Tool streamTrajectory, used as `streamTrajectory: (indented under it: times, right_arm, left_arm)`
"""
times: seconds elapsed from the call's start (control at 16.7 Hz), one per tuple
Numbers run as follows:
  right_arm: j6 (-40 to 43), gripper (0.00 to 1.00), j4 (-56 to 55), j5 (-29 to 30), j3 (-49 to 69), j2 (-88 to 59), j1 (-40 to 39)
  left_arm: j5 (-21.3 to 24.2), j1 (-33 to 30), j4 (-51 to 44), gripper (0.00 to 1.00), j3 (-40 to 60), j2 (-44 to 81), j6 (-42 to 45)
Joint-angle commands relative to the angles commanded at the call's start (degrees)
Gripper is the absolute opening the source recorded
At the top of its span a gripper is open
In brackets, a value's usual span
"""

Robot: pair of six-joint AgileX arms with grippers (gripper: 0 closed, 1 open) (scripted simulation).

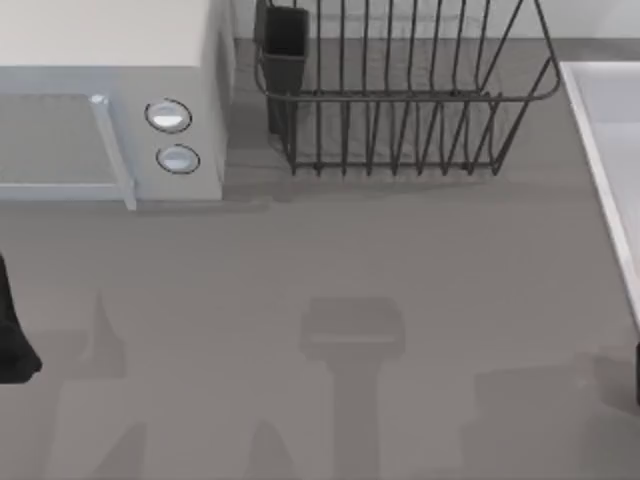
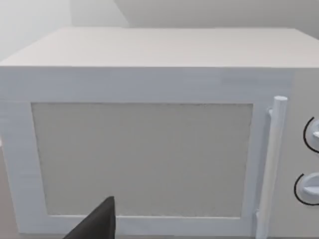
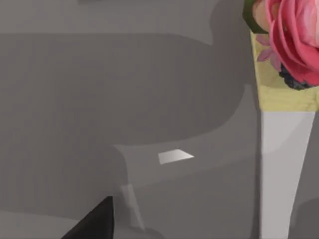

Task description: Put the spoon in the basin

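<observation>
Pre-grasp stage; nothing held as far as I can judge. Left arm (image 1: 12,335) is parked at the frame's left edge, right arm (image 1: 636,375) at the right edge; can't tell either claw's state. Basin (image 1: 600,120) sits at upper right, beside the dish rack (image 1: 400,100); microwave (image 1: 110,100) upper left. Spoon location unclear on the worktop (image 1: 330,260). Next move: locate the spoon, then reach.

The left arm (image 1: 14,340) sits at the left edge of the table in the top view, a dark bulk low at that edge; the right arm (image 1: 636,375) shows as a dark sliver at the right edge, about level with it; each wrist view catches one dark finger, the left finger (image 2: 97,224) and the right finger (image 3: 94,223), pointing upward in the picture.
</observation>
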State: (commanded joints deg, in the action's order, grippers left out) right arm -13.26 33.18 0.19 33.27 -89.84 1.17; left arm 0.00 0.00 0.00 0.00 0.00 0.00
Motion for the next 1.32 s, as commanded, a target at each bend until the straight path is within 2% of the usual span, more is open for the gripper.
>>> streamTrajectory:
  times: [0.12, 0.18, 0.6, 0.66, 0.9, 1.32]
  right_arm:
    - [0.0, 0.02, 0.0, 0.0, 0.0, 0.0, 0.0]
    - [0.0, 0.0, 0.0, 0.0, 0.0, 0.0, 0.0]
    - [0.0, 0.0, 0.0, 0.0, 0.0, 0.0, 0.0]
    - [0.0, 0.0, 4.6, 0.3, 2.3, 4.2, -0.1]
    - [0.0, 0.0, 8.9, 0.3, 5.5, 5.5, -0.1]
    - [0.3, 0.0, 29.0, 0.3, 17.3, 12.7, 0.1]
  left_arm:
    - [0.0, 0.0, 0.0, 1.0, 0.0, 0.0, 0.0]
    - [0.0, 0.0, 0.0, 1.0, 0.0, 0.0, 0.0]
    - [0.0, 0.0, 0.0, 1.0, 0.0, 0.0, 0.0]
    - [0.0, 0.0, 0.0, 1.0, 0.0, 0.0, 0.0]
    - [0.0, 0.0, 0.0, 1.0, 0.0, 0.0, 0.0]
    - [0.0, 0.0, 0.0, 1.0, 0.0, 0.0, 0.0]
